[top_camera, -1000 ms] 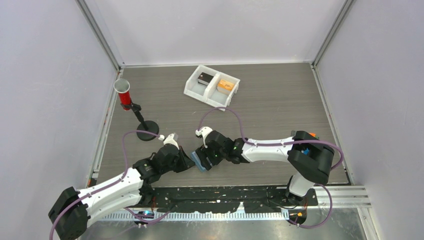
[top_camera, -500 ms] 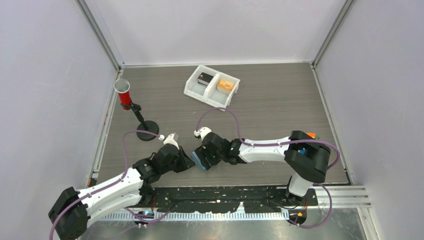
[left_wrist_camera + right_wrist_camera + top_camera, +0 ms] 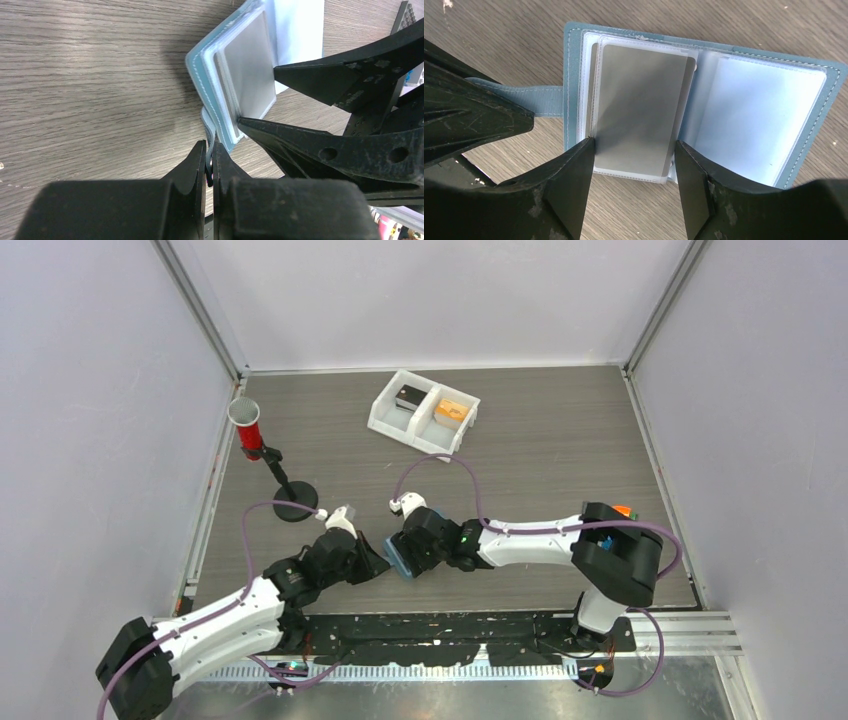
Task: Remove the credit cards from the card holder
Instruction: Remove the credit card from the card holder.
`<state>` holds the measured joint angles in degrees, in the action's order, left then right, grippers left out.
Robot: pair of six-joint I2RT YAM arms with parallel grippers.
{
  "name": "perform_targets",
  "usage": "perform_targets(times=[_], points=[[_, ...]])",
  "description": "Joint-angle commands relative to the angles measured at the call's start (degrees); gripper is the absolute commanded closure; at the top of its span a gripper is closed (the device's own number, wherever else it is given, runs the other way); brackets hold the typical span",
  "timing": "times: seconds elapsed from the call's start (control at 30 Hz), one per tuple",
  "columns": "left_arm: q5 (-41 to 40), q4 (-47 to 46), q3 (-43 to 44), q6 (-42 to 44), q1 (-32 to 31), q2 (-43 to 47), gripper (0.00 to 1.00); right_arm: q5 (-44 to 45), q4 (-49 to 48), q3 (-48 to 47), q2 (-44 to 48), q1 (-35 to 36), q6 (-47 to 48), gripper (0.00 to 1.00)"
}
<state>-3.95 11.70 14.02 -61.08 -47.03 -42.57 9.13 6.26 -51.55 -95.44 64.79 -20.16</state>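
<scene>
Your left hand (image 3: 209, 162) pinches the strap (image 3: 206, 120) of the card holder (image 3: 572, 75); your right hand (image 3: 634, 192) spreads wide, straddling its grey card (image 3: 639, 110).

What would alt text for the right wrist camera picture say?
An open light-blue card holder lies on a wood-grain table, a grey card in its left clear sleeve. The right hand has its two black fingers flanking the card's near end.
</scene>
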Motion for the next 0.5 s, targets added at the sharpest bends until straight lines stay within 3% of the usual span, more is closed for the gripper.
perform_targets(times=[0.0, 0.47], points=[[-1.2, 0.7, 2.2, 0.6, -0.1, 0.8, 1.00, 6.4, 1.4, -0.4, 3.6, -0.1, -0.7, 0.35], [0.0, 0.1, 3.5, 1.2, -0.1, -2.5, 1.00, 7.8, 3.2, -0.2, 5.7, -0.1, 0.3, 0.32]])
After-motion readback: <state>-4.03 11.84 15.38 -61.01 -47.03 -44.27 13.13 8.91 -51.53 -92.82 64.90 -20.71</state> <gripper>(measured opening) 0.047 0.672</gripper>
